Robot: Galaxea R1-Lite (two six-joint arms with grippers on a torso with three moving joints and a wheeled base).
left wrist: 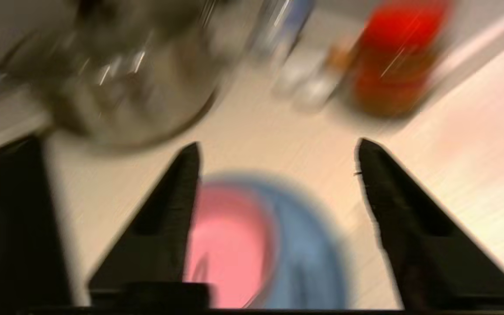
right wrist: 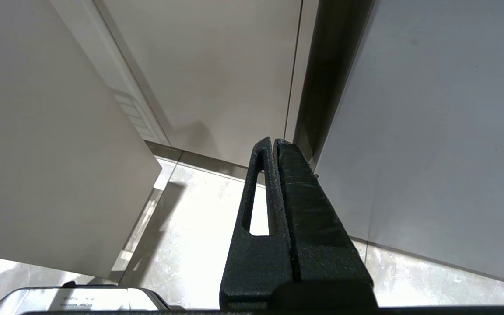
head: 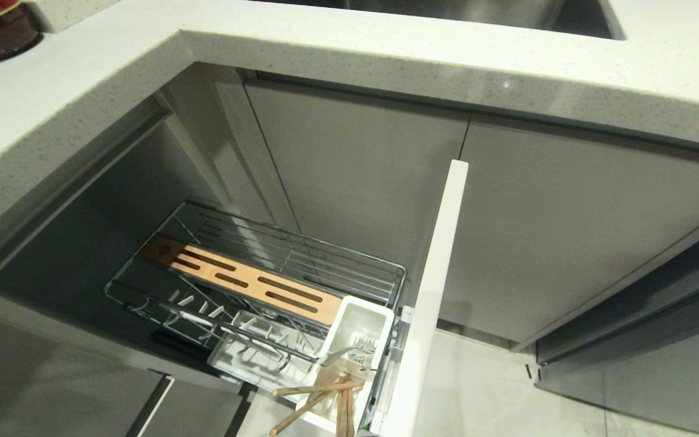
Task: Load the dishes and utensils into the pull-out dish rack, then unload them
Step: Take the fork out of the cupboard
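With chopsticks [head: 316, 397] and fork [head: 342, 354] racked, we hold the left pincer [left wrist: 278, 157] apart and empty above the pink bowl [left wrist: 230, 245] on the plate [left wrist: 309, 249]; next, descend and grip its rim.

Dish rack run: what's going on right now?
The pull-out dish rack stands open under the counter. The chopsticks and fork sit in its white utensil cup; the plate prongs are bare. The left gripper is open over the countertop, above the pink bowl resting on the blue plate, near a steel pot and red-lidded jar. The right gripper is shut, parked low by the cabinet doors.
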